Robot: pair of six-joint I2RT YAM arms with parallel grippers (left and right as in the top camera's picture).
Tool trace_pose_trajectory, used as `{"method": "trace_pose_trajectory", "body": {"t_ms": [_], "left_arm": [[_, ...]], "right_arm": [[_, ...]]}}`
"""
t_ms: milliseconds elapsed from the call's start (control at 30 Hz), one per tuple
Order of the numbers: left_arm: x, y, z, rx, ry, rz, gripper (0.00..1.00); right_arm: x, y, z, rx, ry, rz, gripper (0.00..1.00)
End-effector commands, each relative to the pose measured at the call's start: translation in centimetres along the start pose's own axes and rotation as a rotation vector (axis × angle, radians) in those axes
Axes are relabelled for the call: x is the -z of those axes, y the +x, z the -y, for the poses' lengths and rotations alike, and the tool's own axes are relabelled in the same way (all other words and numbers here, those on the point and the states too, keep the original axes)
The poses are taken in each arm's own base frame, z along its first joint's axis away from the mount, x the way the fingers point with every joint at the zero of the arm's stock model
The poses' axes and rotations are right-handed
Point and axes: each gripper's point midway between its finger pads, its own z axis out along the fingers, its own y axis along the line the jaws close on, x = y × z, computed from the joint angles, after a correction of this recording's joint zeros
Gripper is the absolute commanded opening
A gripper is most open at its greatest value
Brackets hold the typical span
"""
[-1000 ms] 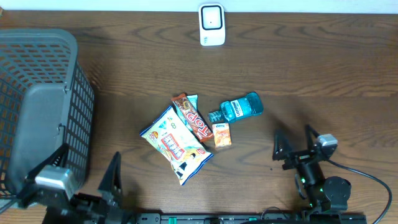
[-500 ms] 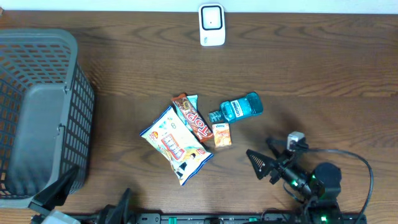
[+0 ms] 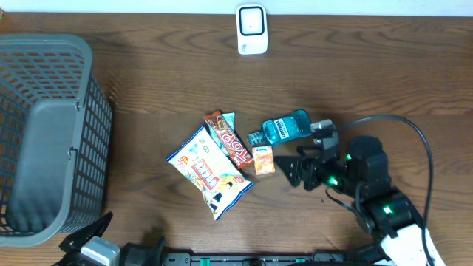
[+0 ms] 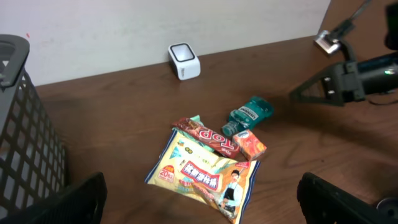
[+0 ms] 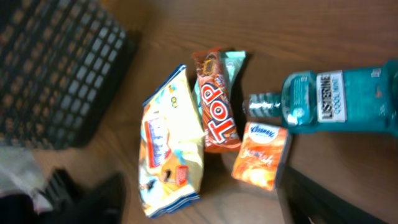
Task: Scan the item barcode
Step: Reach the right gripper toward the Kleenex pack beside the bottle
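The white barcode scanner (image 3: 251, 29) stands at the table's far edge. In the middle lie a yellow snack bag (image 3: 209, 171), a brown Top bar (image 3: 229, 140), an orange tissue pack (image 3: 264, 159) and a teal mouthwash bottle (image 3: 288, 127). My right gripper (image 3: 287, 171) points left just right of the tissue pack, open and holding nothing. In its wrist view the tissue pack (image 5: 261, 155) and snack bag (image 5: 171, 146) lie ahead of the right gripper (image 5: 205, 205). My left gripper (image 4: 205, 208) is open and empty, well short of the snack bag (image 4: 205, 177).
A large grey mesh basket (image 3: 96, 148) fills the left side of the table. The right arm's cable (image 3: 421, 140) loops over the table's right part. The back wall rises right behind the scanner (image 4: 184, 60).
My right arm has swung left to beside the tissue pack, its jaws a little narrower. The left arm has sunk toward the bottom edge.
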Motion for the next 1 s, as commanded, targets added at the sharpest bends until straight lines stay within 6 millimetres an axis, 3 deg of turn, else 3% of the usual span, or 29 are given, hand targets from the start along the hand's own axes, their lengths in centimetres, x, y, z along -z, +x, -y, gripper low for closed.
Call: {"method": "trace_pose_trajectory", "body": {"t_ms": [0,100,267,367,767,967], "left_arm": [[0.2,0.4,0.2,0.000,0.012,-0.012,0.98],[0.2,1.1,0.3,0.006,0.013,-0.040,0.98],[0.3,2.8,0.3,0.021,0.014,-0.110,0.97],[0.3,2.8,0.3,0.022,0.014,-0.111,0.98],[0.3,2.8,0.3,0.022,0.014,-0.111,0.98],[0.3,2.9,0.3,0.022,0.014,-0.113,0.98]], "right_arm": [[-1.6,0.4,1.8,-0.121,0.067,-0.043,0.77],[-3.6,2.5,3.7,-0.319,0.121,-0.135,0.75],[-7.1,5.1,6.1,-0.454,0.162,-0.242,0.68],[-9.1,6.5,7.3,-0.565,0.182,-0.283,0.66],[-10.0,7.3,9.2,-0.606,0.287,-0.262,0.67],[-11.3,7.4,8.4,-0.568,0.260,-0.257,0.64]]}}
